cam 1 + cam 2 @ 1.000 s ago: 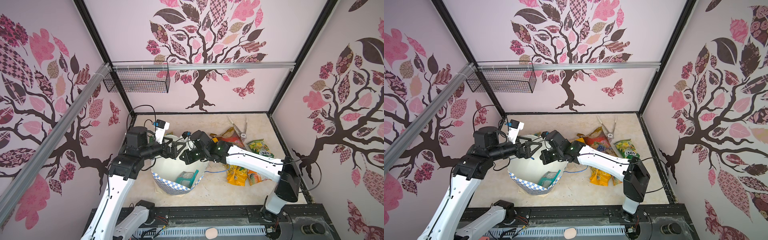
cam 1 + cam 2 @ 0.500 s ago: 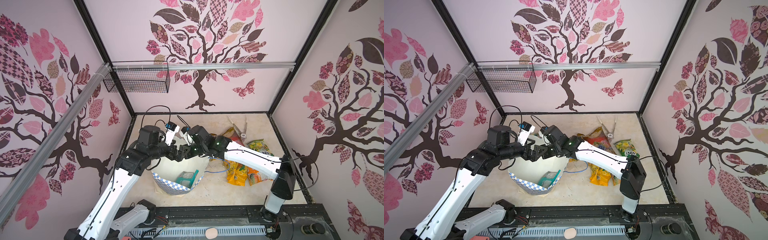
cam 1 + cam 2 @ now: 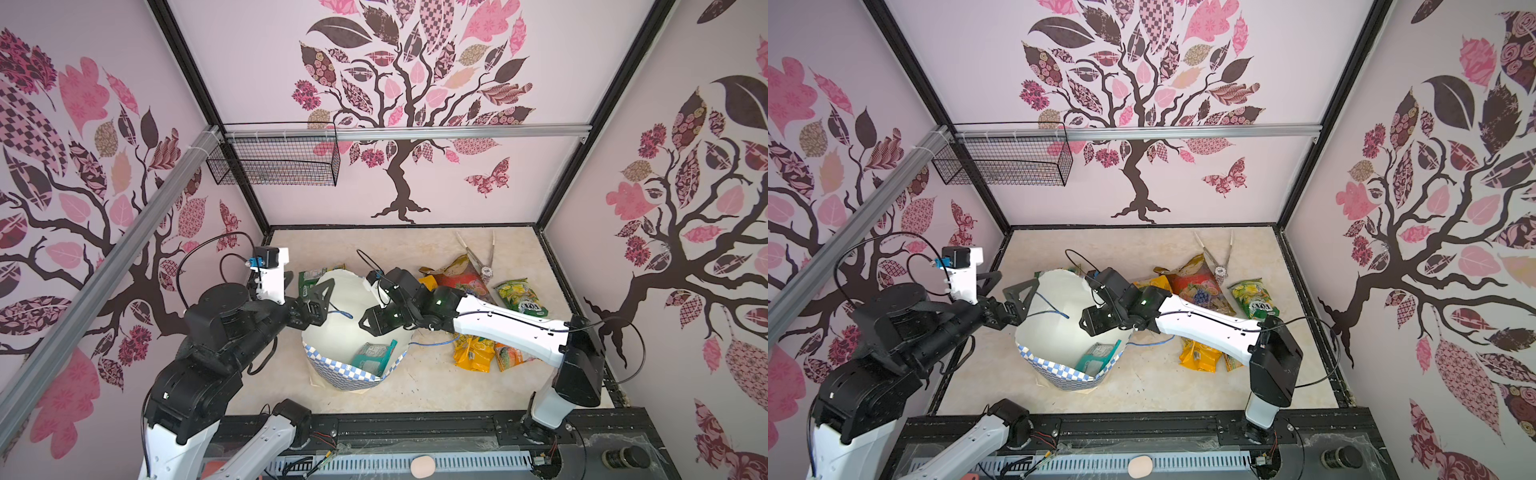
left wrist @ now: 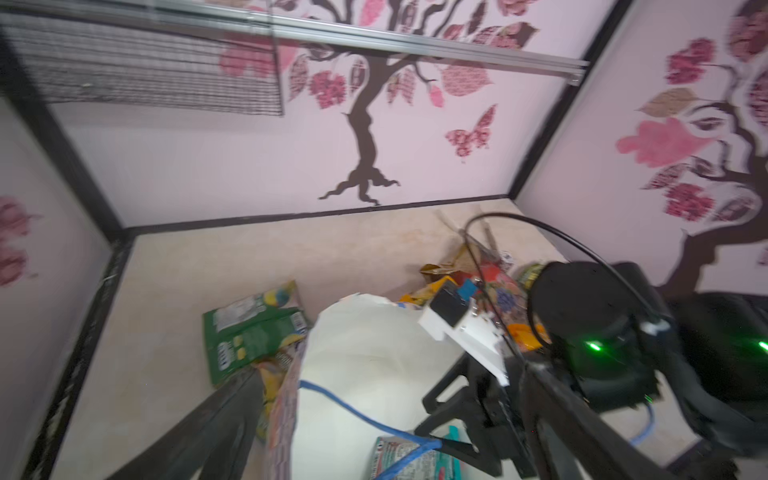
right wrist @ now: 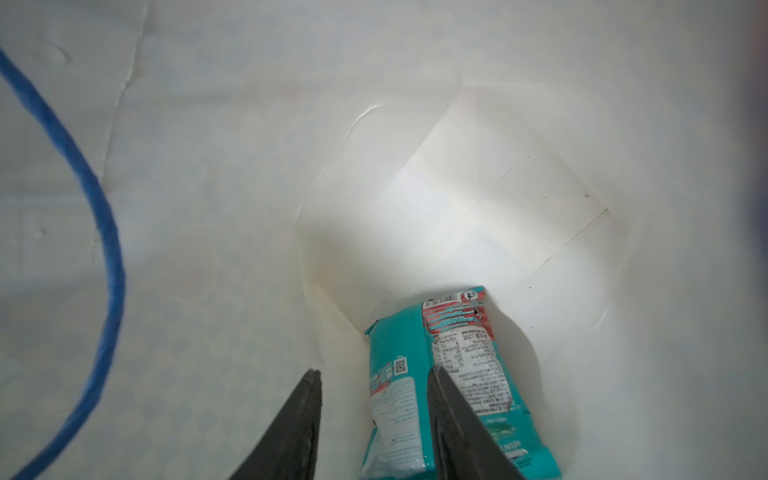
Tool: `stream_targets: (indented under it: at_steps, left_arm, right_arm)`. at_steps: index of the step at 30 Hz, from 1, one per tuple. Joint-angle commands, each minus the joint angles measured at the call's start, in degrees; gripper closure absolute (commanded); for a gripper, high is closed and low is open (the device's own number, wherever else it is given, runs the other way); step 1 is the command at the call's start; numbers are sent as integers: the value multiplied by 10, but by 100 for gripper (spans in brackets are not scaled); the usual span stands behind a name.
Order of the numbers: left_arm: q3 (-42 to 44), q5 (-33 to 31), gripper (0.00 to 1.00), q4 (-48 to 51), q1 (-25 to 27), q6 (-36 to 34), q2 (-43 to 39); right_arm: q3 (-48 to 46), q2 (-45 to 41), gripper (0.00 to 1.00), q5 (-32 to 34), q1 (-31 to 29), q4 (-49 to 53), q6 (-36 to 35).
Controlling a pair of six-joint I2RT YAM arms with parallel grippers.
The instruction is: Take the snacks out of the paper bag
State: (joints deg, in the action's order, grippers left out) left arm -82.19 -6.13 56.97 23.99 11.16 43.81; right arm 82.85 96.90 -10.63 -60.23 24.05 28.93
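You see left claw (image 3: 308, 293) spread wide above and left of paper bag (image 3: 349, 374). Right claw (image 5: 374, 372) spread too, holding nothing, inside bag above teal snack (image 5: 395, 340). Other snacks (image 3: 471, 353) lie on table (image 3: 415, 249) beside bag.

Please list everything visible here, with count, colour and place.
paper bag: 1, cream, blue-checked band, table centre
teal packet: 1, teal, inside bag
green packet: 1, green, behind bag, left
red packet: 1, red, right of bag
yellow-green packet: 1, far right
orange packets: at least 2, front right
tongs: 1, metal, back right
wire basket: 1, black, back wall
left gripper: black, open, above and left of bag
right gripper: black, open, at bag mouth
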Motion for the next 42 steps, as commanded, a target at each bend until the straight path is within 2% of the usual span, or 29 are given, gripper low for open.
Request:
stream_targets:
  at_steps: [1,3,5,9,11,14,18,24,30,42]
  left_arm:
    - [7,-137,2,93,-11,41,40]
    - [24,-109,1,96,-42,48,54]
    - [47,-57,2,90,-97,54,64]
    - [94,87,6,65,-204,54,89]
    - [114,166,11,47,-227,58,102]
    - [142,214,17,21,-229,69,111]
    - [171,233,19,-5,-229,81,117]
    - [197,224,19,-24,-230,85,121]
    - [208,218,18,-37,-229,90,122]
    - [240,221,17,-67,-229,115,108]
  right_arm:
    - [3,10,49,36,-25,19,-35]
    - [-2,24,46,42,-30,24,-44]
    - [-11,34,45,47,-31,24,-44]
    - [-28,47,41,64,-34,23,-57]
    - [-32,60,39,74,-34,21,-68]
    - [-26,83,36,92,-35,16,-85]
    - [-6,118,25,96,-36,11,-96]
    - [14,165,1,-1,-39,40,-91]
    - [-22,202,0,-56,-50,39,-79]
    - [9,319,1,-19,-64,89,-89]
